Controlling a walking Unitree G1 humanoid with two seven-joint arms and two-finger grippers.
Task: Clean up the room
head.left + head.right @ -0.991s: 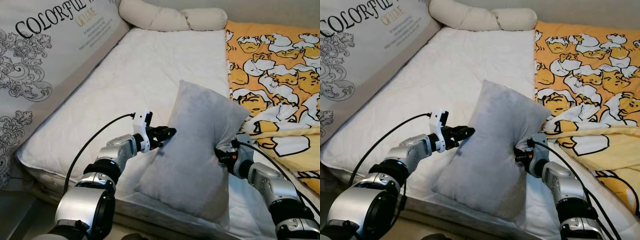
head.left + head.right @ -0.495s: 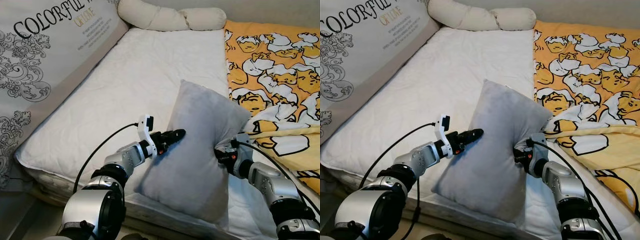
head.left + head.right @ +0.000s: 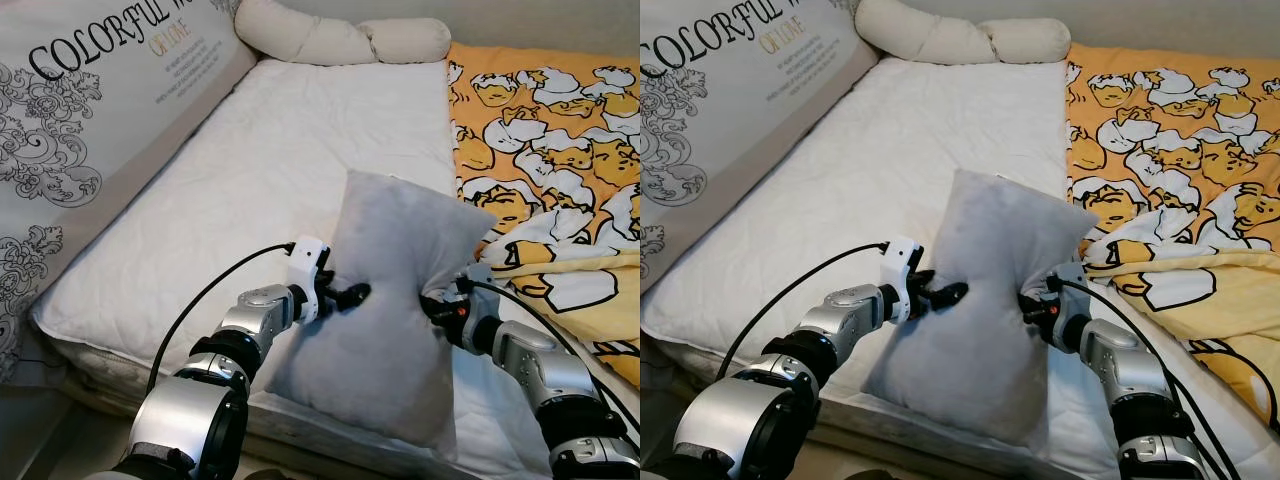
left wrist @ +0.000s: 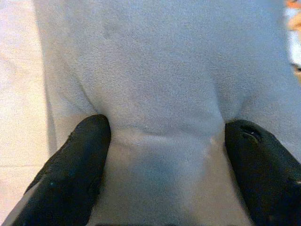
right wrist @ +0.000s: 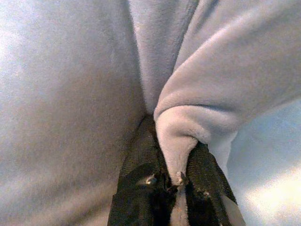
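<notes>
- Left wrist view: the left claw (image 4: 164, 136) is spread wide, its two black fingers (image 4: 77, 160) pressed into the face of the grey pillow (image 3: 385, 310) so the plush bulges between them; it brackets the fabric and has not closed on it.
- The right wrist view has the right claw (image 5: 176, 181) clamped tight on a thin fold of the pillow's edge.
- The pillow stands tilted at the near edge of the white mattress (image 3: 270, 160), held between the two arms, its lower corner resting on the bed, just beside the yellow duck-print blanket (image 3: 550, 130).
- Risk: the right pinch takes only a ridge of soft plush; if the pillow is lifted or swung, the fold could slide out and the pillow drop over the bed edge.
- Risk: the left fingers merely dent the stuffing, so closing them may gather too little cloth, leaving the load on one side and letting the pillow twist.
- Risk: a swing to the right could drag the blanket along.
- Containers: none visible.
</notes>
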